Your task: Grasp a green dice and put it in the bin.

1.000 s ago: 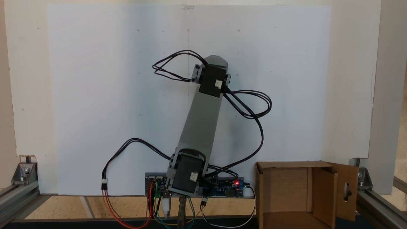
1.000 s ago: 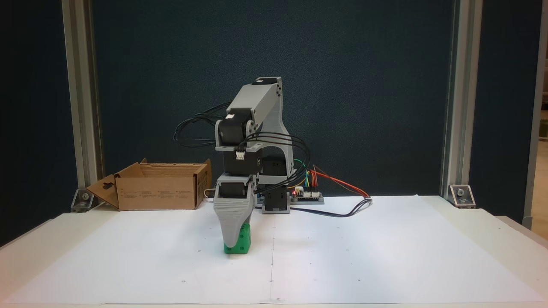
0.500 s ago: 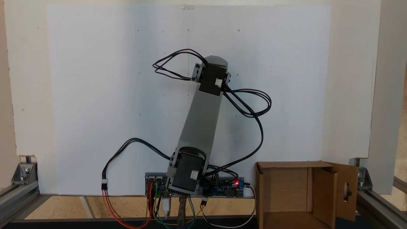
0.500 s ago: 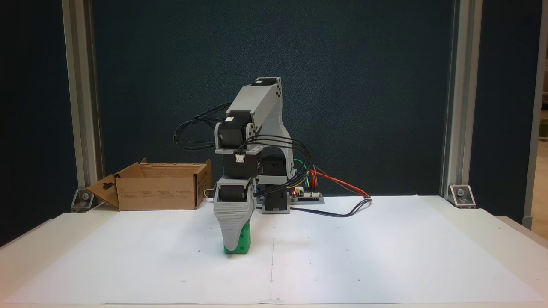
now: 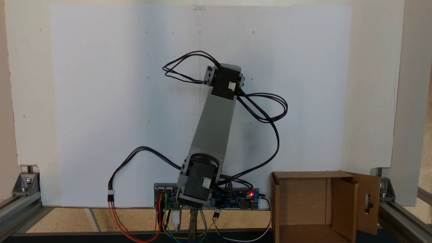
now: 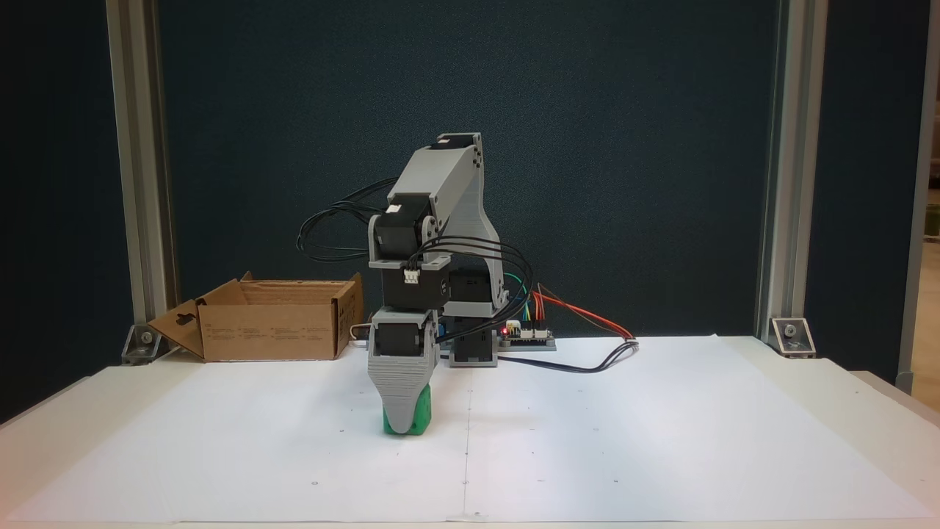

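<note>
The green dice (image 6: 422, 411) rests on the white paper a little left of centre, in front of the arm's base. My gripper (image 6: 402, 429) points straight down at it. A broad grey jaw stands in front of the dice and covers most of its left side. The other jaw is hidden behind, so I cannot tell how far the jaws are apart. From above, the grey arm link (image 5: 216, 125) hides gripper and dice. The bin (image 6: 272, 334) is an open brown cardboard box at the back left, apart from the arm, and its rim (image 5: 307, 174) shows at the lower right.
The control board (image 6: 525, 334) with coloured wires sits beside the arm's base (image 6: 470, 345). Black cables (image 5: 270, 114) loop out from the arm. Aluminium posts (image 6: 139, 184) stand at the table's back corners. White paper (image 6: 661, 441) covers the table.
The gripper has closed further around the dice, and its front jaw now covers more of it. The arm has leaned a little further out. The dice stays on the paper.
</note>
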Robot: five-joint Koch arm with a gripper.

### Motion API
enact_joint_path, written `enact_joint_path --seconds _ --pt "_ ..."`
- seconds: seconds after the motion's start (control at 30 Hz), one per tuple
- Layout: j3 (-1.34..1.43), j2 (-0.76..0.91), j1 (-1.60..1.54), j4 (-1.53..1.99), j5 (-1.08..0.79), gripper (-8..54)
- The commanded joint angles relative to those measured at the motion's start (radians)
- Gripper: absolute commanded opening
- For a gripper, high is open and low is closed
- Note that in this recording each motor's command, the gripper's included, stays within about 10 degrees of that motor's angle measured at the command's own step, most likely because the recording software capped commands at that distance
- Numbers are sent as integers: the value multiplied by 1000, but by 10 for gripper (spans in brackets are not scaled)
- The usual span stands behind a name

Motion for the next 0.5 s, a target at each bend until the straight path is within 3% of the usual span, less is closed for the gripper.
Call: enact_joint_path --seconds 0.0,0.23,0.47 --pt "-12 2 -2 -2 38 130" --pt "-74 51 5 48 37 115" --pt "-504 213 18 461 74 115"
